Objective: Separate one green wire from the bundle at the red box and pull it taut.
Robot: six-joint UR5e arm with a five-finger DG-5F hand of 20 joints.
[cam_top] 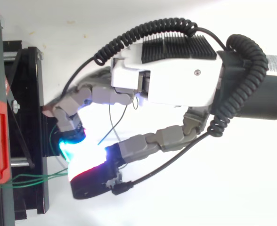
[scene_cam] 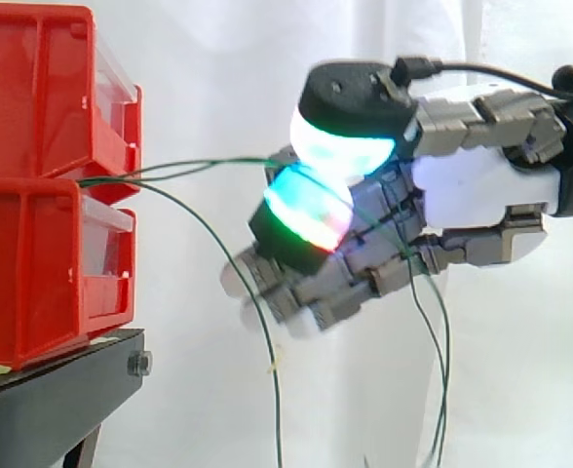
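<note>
Green wire point(scene_cam: 218, 161) was noted pinched between the glowing pads of the hand point(scene_cam: 481, 185), stretched near-level from stacked red bins point(scene_cam: 33, 263); other wires point(scene_cam: 276, 409) hung slack.

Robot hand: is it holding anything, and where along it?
Yes: green wire, pinched partway along between the robot hand's glowing pads, a short way from the red box.

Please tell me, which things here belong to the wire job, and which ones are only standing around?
Job:
hand, pinching one green wire
other green wires, hanging loose
red bins, where the wires come out

Just there:
black stand
white curtain
</note>
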